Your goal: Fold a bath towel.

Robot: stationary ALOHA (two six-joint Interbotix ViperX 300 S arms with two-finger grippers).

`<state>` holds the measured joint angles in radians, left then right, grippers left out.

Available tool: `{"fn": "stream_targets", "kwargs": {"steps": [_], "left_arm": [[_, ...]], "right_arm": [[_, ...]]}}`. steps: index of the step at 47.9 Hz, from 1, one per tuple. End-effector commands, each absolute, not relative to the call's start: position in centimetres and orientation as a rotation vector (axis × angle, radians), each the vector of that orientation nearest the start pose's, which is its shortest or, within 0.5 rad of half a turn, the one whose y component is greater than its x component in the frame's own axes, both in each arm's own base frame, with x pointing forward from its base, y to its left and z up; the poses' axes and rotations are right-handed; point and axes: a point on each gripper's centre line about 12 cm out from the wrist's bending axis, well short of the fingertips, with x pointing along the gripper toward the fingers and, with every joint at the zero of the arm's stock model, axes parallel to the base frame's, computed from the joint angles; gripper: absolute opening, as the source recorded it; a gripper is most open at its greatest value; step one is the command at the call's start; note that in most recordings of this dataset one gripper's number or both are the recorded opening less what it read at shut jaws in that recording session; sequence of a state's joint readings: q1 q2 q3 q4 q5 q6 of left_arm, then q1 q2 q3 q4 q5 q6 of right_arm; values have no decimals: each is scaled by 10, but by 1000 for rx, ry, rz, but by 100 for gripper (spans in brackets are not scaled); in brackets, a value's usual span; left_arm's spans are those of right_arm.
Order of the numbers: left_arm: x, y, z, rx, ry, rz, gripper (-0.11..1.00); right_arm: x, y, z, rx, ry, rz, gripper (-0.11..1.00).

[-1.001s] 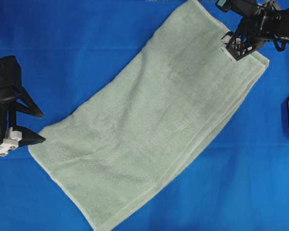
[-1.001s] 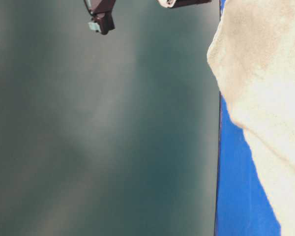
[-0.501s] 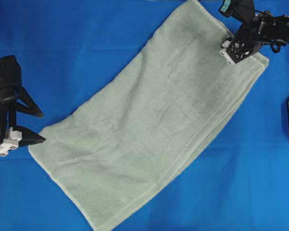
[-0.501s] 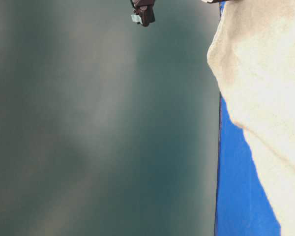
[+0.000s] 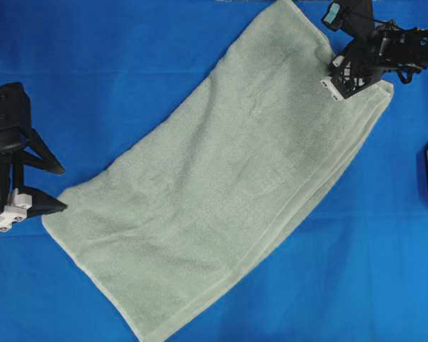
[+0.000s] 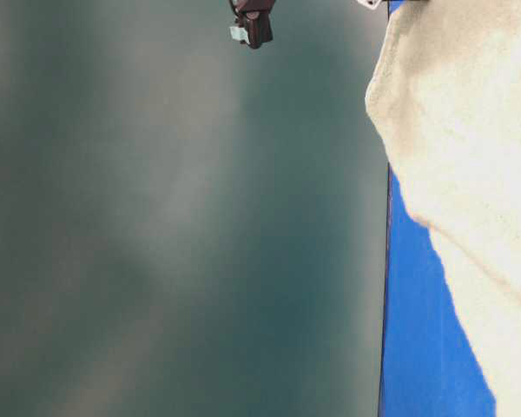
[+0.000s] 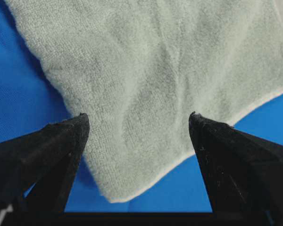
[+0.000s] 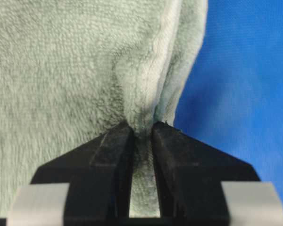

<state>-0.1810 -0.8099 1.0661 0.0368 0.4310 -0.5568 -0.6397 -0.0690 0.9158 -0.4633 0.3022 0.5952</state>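
**Right claw bites the middle of the far end, fold barely begun**

Well, we have a pinch! The right gripper (image 8: 142,134) has its jaws drawn together on a ridge of the bath towel (image 5: 228,185), terry pile bunched up and squeezed between the two black fingers (image 8: 112,155), right at the hemmed edge. From overhead that is the middle of the towel's upper right end, next to the top of the picture.

Over on the other side, the left gripper (image 7: 139,125) stands with its jaws wide apart and nothing between them; the towel's lower left corner lies just ahead of the tips, flat on the blue cloth (image 5: 114,64), not yet touched as far as I can see.

Where does that leave the job? The towel lies diagonally across the blue cloth, lower left to upper right, spread out long. Along its right-hand long edge a second hem line shows, so it looks doubled lengthwise already, though I would not swear to it. The end-to-end fold, by my reckoning, is all to come: one end gripped at its middle, one waiting.

Hard to read: the table-level view is mostly a dark blurred surface with a pale slab of towel crowding the right side and only scraps of an arm at the top. The overhead crops the towel's bottom tip, and the right arm covers the pinched spot itself.
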Motion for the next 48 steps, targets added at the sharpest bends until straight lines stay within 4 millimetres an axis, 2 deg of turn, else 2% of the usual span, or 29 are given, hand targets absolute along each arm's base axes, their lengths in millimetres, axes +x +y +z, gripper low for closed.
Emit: {"fn": "stream_targets", "kwargs": {"steps": [1,8,16,24,31,36,41,48], "left_arm": [[206,-35,233,-434,686,20,82],[206,-35,234,-434,685,20,82],[207,-35,234,-433,685,19,82],[207,-35,232,-427,690,20,82],[207,-35,233,-411,689,12,82],[207,-36,232,-393,690,5,82],[207,-36,232,-384,690,2,82],[207,-35,233,-382,687,2,82]], "right_arm": [[229,-181,126,414,1005,-785,16],[257,-147,161,391,977,-706,16],[309,-88,188,384,957,-574,16],[369,-17,187,368,963,-450,16],[407,32,181,335,979,-390,16],[426,54,167,336,1003,-383,16],[433,60,154,349,1026,-397,16],[437,62,150,387,1014,-404,16]]}}
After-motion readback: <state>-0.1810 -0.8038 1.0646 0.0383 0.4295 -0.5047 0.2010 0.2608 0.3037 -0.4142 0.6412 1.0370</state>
